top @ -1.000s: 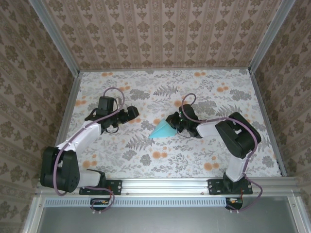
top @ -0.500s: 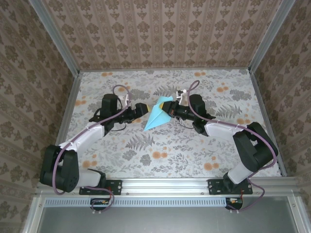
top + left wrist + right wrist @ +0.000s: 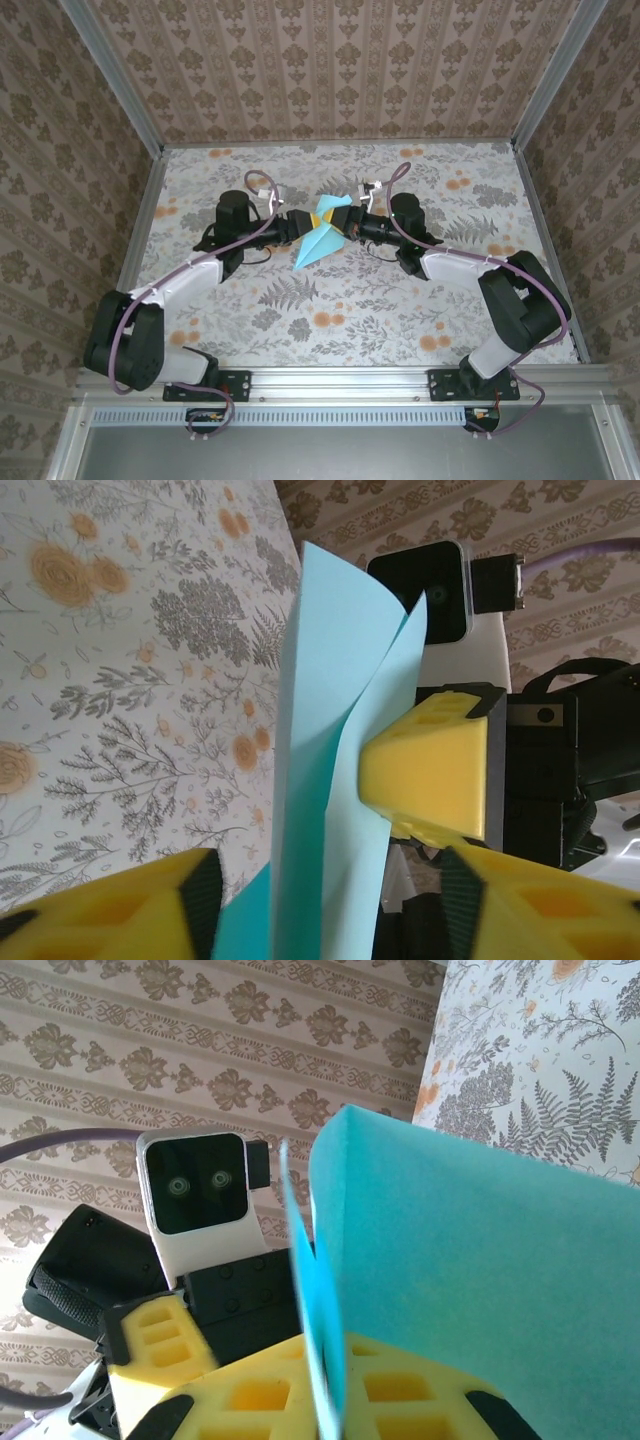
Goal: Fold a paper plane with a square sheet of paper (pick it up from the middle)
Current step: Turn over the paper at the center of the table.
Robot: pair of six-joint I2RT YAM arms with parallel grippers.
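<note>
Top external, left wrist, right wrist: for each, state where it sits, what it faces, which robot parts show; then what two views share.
Top external: above, behind the bases, looking down at the table; both arms, left claw, right claw.
Left wrist: faces the right claw pinching the paper; own fingers below.
Right wrist: faces the left wrist camera past the paper; own fingers below.
Both wrists share the paper.

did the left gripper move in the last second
Yes. In the top view the left gripper has shifted right, away from the table's left edge, up to the blue paper that the right gripper holds.
</note>
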